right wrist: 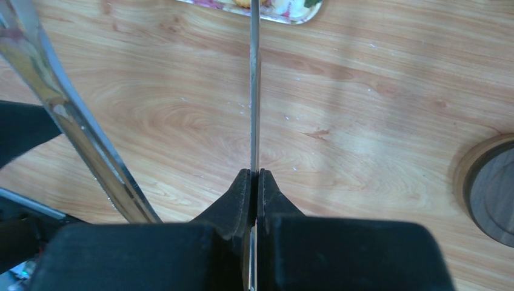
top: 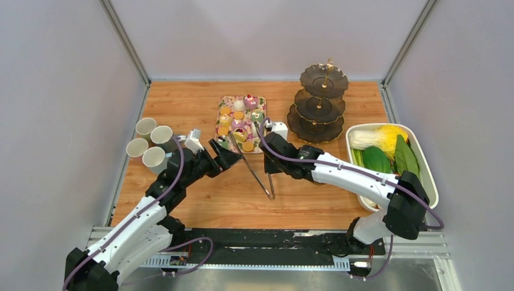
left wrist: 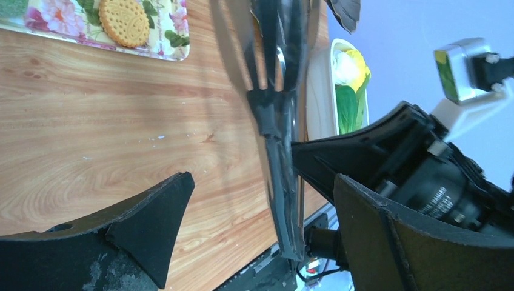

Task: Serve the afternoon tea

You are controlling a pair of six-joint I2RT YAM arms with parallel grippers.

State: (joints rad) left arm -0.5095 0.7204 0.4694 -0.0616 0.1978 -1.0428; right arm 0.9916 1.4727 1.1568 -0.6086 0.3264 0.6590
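A white tub [top: 370, 125] is sitting on the wooden table [top: 182, 109] at its right edge. Inside it, a yellow vegetable [top: 393, 133] and a white vegetable [top: 363, 139] are lying at the far end, with green leaves [top: 405, 156] lying nearer. Grey walls [top: 60, 91] are enclosing the table.

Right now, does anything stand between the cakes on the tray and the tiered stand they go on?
Only the right claw, shut on one blade of the tongs, hangs over the near end of the gap between the tray and the stand; nothing else shows there.
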